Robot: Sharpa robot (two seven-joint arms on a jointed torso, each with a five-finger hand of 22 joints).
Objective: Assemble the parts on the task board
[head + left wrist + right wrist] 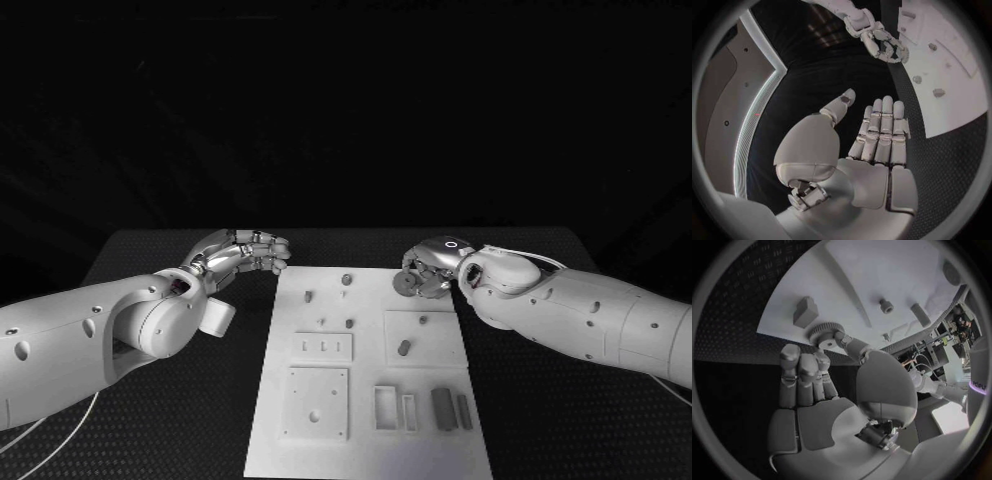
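The white task board [369,380] lies in the middle of the black table. My right hand [433,266] is down at the board's far right corner and pinches a small grey gear [407,284] between thumb and finger. The right wrist view shows the gear [822,332] at the fingertips, close to the board [879,270]. My left hand [245,252] hangs beside the board's far left corner and holds nothing. In the left wrist view the left hand [873,145] has straight fingers with the thumb held apart.
Small pegs [348,280] stand on the board's far half, and a short grey piece [405,347] lies at mid-right. Two dark bars [443,408] lie beside two empty frames at the near right. A slotted plate [323,346] and a square plate [316,403] lie at the left.
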